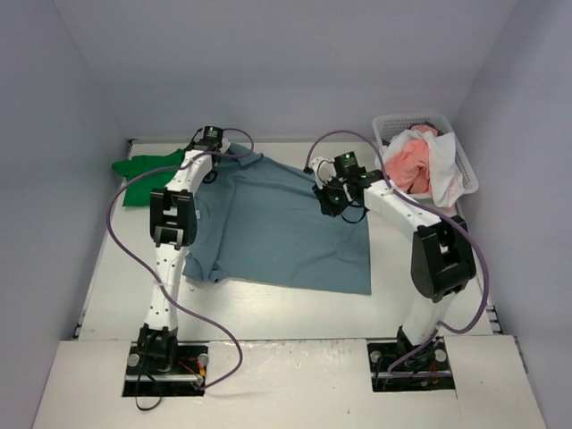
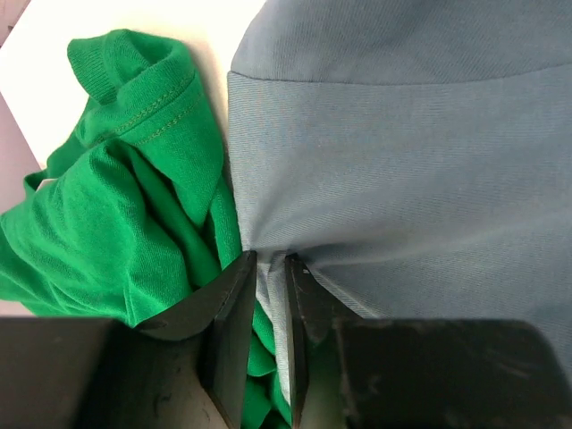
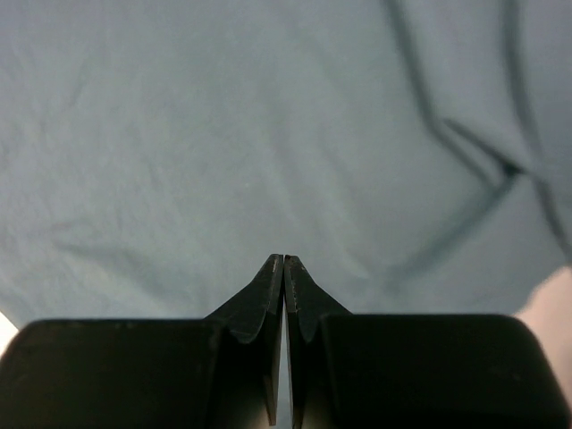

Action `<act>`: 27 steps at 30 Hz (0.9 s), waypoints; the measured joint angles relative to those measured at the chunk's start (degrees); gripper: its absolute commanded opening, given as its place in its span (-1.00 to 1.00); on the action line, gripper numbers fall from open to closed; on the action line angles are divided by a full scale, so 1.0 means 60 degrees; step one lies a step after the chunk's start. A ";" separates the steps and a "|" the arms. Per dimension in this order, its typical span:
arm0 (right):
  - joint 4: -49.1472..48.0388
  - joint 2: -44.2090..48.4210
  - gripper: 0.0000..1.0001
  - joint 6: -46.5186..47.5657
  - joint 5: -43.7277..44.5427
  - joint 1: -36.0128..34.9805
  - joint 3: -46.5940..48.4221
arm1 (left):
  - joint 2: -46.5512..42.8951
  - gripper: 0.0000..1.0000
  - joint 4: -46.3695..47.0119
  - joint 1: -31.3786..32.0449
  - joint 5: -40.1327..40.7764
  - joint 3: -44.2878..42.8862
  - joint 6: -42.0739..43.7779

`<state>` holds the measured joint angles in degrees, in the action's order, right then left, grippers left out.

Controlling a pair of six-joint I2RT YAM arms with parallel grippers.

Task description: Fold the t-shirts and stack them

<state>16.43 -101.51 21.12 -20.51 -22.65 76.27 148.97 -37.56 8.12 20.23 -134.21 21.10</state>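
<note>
A light blue t-shirt (image 1: 286,228) lies spread flat across the middle of the table. My left gripper (image 1: 213,170) is at its far left corner and is shut on a pinched fold of the blue cloth (image 2: 402,161); in the left wrist view that fold runs between the jaws of the gripper (image 2: 270,259). A bright green t-shirt (image 1: 147,172) lies crumpled right beside that corner, touching the blue one (image 2: 125,188). My right gripper (image 1: 329,201) hangs over the shirt's far right part, shut (image 3: 283,259), with nothing visible between its fingers and only blue cloth (image 3: 268,134) beyond them.
A white mesh basket (image 1: 469,174) stands at the back right and holds a salmon pink shirt (image 1: 409,165) and a white shirt (image 1: 444,161). Grey walls close in the table on the left, back and right.
</note>
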 measured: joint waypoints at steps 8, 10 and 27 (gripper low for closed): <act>0.0703 -0.0776 -0.90 0.0714 0.0087 -0.0838 -0.0535 | -0.1151 -0.33 -0.0204 0.0004 -0.0645 0.1559 -0.0186; 0.0783 -0.0776 -0.87 0.0965 0.0186 -0.0984 -0.0656 | -0.1778 -0.26 -0.0481 0.0015 -0.0976 0.2211 -0.0331; 0.0954 0.1395 -0.95 0.3632 0.1282 -0.0991 -0.3490 | -0.8816 -0.10 -0.2146 0.0641 -0.3064 0.5672 -0.1038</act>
<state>22.15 -93.14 42.92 -12.82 -28.60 55.33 96.07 -50.43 11.97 1.85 -100.18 14.87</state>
